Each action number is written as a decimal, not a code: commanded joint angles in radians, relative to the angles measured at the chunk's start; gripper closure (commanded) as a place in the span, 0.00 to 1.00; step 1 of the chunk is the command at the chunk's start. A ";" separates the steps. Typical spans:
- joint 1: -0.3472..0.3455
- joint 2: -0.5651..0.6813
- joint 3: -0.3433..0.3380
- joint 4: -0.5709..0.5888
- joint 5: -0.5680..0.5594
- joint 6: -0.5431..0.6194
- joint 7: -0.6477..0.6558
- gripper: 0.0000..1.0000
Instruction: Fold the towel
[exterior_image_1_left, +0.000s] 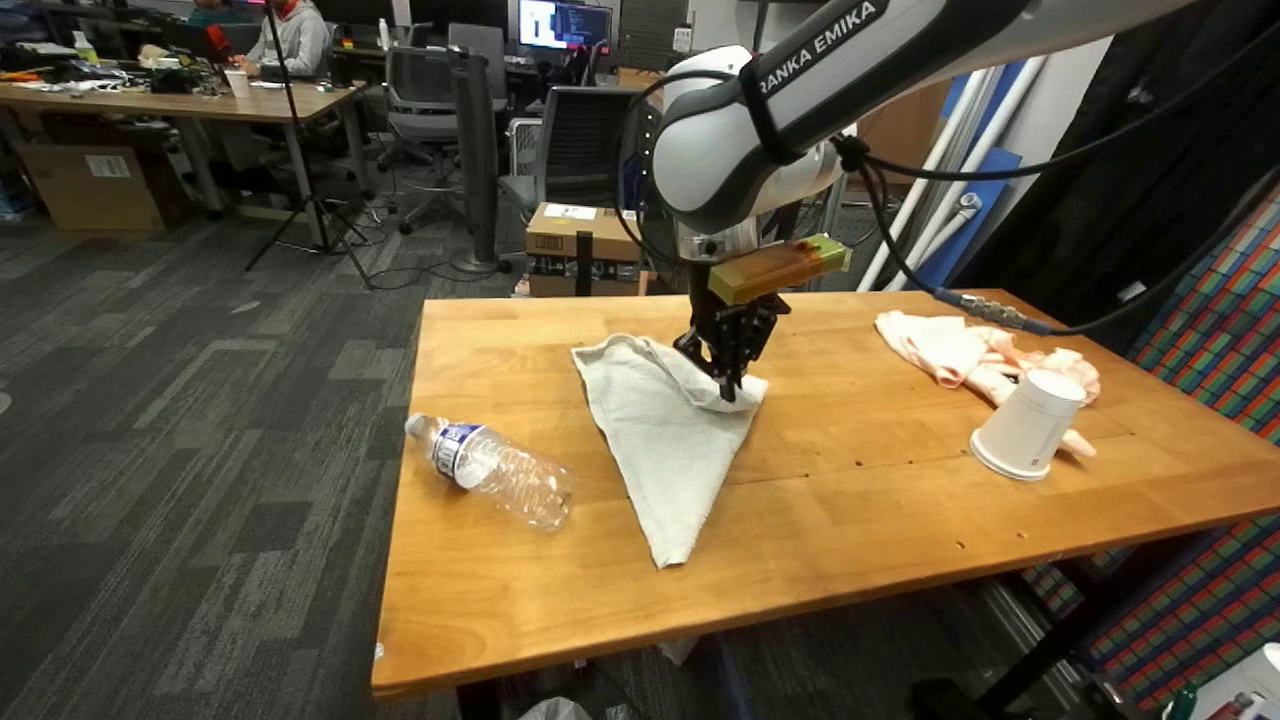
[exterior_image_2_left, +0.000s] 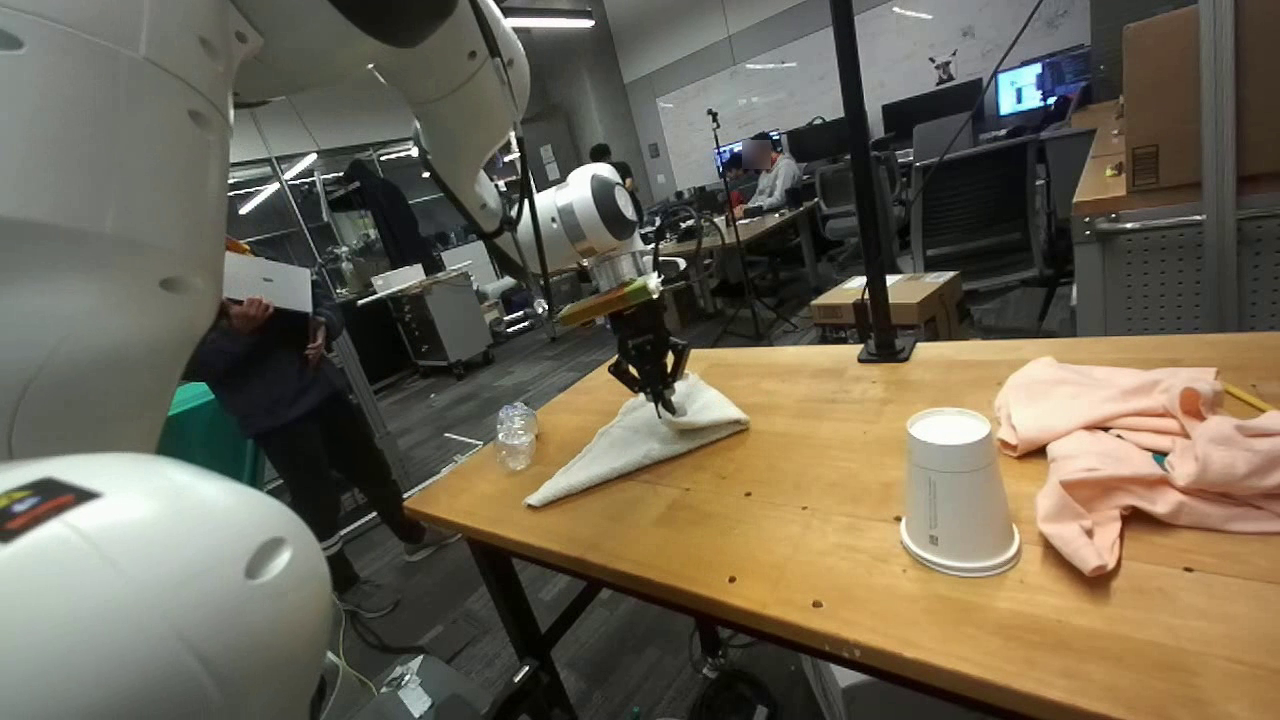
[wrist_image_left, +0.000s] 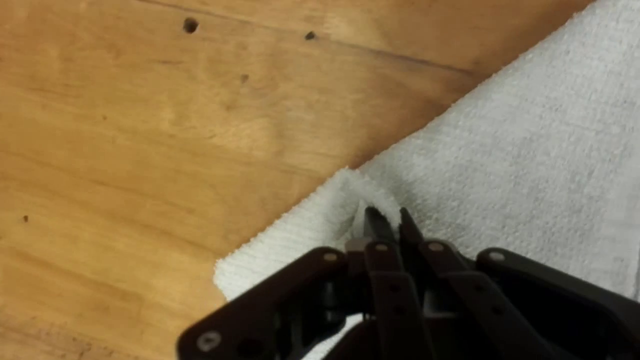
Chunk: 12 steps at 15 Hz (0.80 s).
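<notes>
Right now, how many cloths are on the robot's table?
2: the white towel, under the gripper, and the crumpled pink cloth beside the upturned cup; folds may hide another.

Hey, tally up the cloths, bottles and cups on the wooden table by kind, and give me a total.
Cloths: 2, the white towel and the peach cloth, whose crumpled heap I count as one
Bottles: 1, the clear plastic bottle, lying on its side
Cups: 1, the white cup, wide end down
Total: 4
</notes>
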 joint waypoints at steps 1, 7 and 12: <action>0.036 -0.114 0.017 -0.162 -0.020 0.052 0.084 0.95; 0.074 -0.185 0.047 -0.257 -0.045 0.083 0.155 0.96; 0.076 -0.228 0.060 -0.260 -0.076 0.092 0.181 0.96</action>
